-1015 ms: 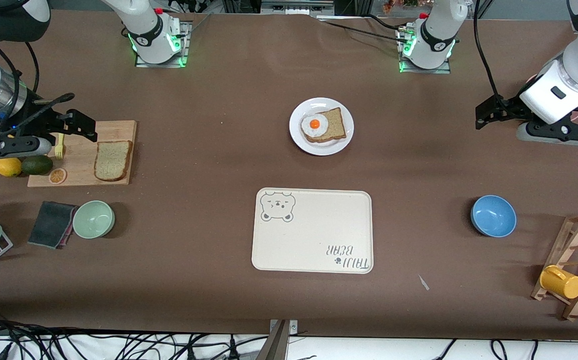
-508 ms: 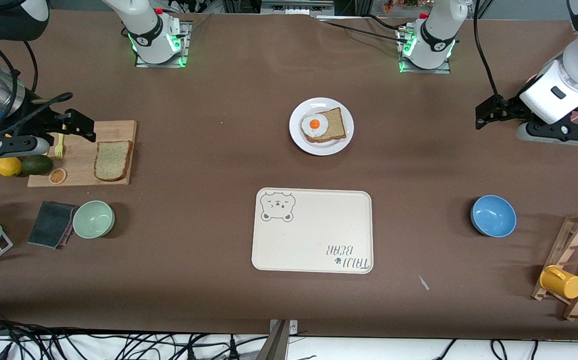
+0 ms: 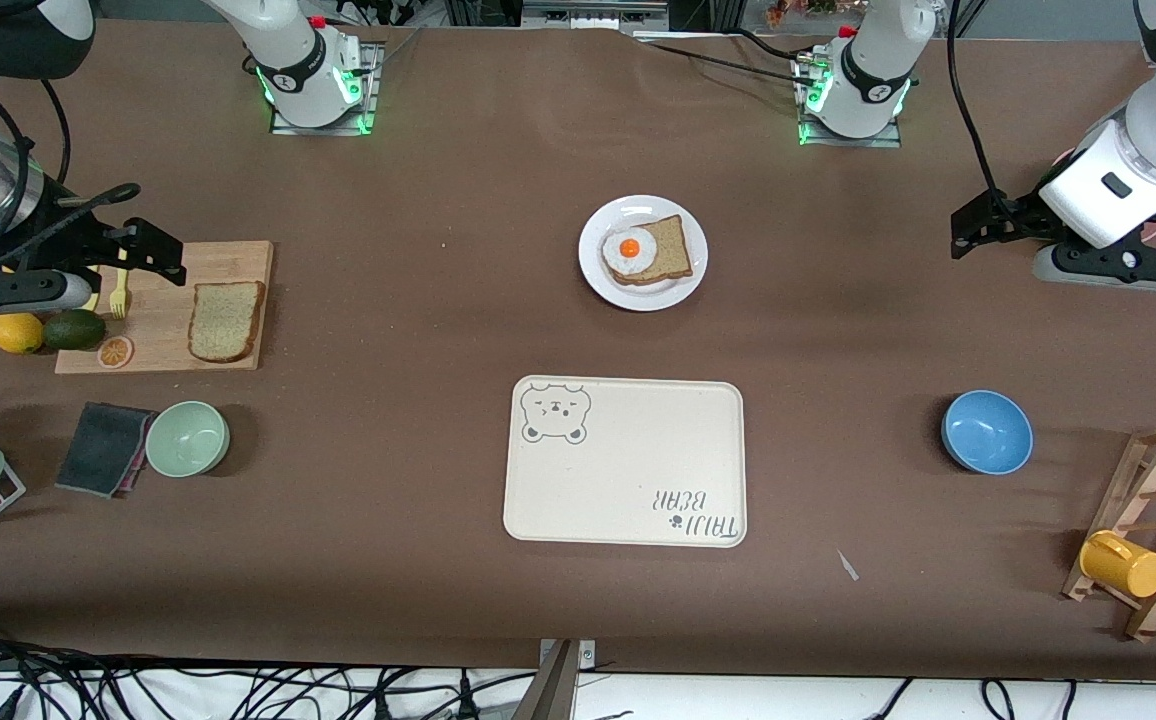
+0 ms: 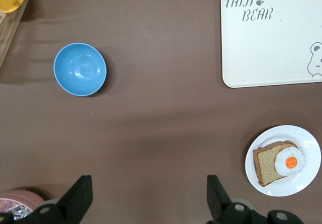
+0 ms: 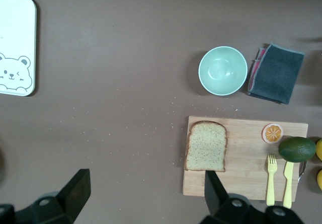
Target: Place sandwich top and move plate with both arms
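Sandwich top [image 3: 226,320]: laid flat on cutting board [image 3: 238,262], right arm's end of counter [image 3: 438,300].
Plate [image 3: 683,290]: mid-counter, egg-topped bread [image 3: 648,250] carried on it.
Right pincer [image 3: 153,252]: held over board, fingers spread, nothing gripped.
Left pincer [image 3: 973,228]: parked over counter, left arm's end, fingers spread, nothing gripped.

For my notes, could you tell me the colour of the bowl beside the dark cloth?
Pale green bowl, clearest in the right wrist view.
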Controlling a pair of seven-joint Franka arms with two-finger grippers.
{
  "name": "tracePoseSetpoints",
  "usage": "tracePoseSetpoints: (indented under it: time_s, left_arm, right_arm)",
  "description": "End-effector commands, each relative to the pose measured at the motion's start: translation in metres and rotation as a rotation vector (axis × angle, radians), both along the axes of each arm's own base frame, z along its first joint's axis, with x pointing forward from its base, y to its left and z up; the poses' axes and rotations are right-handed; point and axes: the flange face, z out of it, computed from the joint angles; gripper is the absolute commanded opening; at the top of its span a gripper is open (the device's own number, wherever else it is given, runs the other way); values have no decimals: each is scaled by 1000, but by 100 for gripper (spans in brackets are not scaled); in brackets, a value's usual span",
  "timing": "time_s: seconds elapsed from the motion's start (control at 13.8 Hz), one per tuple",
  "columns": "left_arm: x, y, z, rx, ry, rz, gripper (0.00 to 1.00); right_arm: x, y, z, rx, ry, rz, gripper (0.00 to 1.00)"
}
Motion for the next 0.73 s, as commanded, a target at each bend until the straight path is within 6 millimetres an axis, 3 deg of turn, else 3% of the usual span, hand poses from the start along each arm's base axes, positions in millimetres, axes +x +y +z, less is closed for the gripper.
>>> tracePoseSetpoints:
  time_s: [0.0,0.65]
  left_arm:
    - [1,1,6,17,6,-22,100]
    - [0,1,7,17,6,-23,100]
  right_arm:
    - [-5,-16,10,-10,-14,-10,100]
    - [-10,-18,11,-10,-2,-16,100]
